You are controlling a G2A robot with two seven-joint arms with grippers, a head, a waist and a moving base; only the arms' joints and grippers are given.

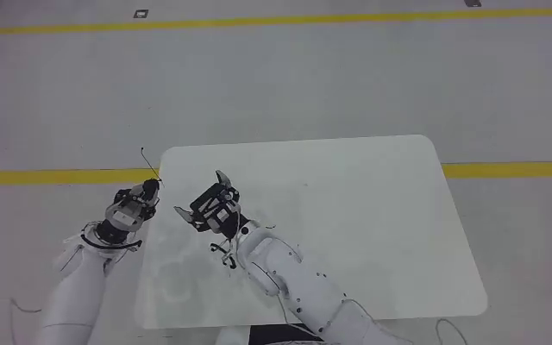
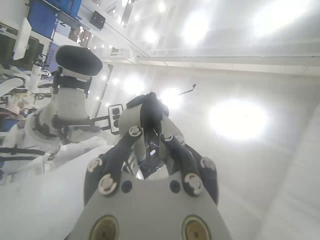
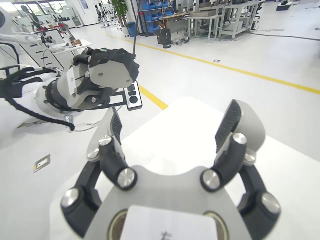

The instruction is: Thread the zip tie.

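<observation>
A thin black zip tie (image 1: 148, 162) sticks up out of my left gripper (image 1: 148, 188), which is shut on its lower end just off the white table's left edge. In the left wrist view the tie (image 2: 186, 91) pokes out past the closed fingertips, and its small head is at the far tip. My right gripper (image 1: 201, 195) is over the table's left part, a short way to the right of the left one. It is open and holds nothing. The right wrist view shows the right gripper (image 3: 172, 116) facing the left gripper (image 3: 132, 63) and the upright tie (image 3: 136, 26).
The white table (image 1: 345, 216) has rounded corners and a bare top. Yellow floor lines (image 1: 276, 21) run behind it and beside it. Shelving and workbenches (image 3: 175, 8) stand far off in the room.
</observation>
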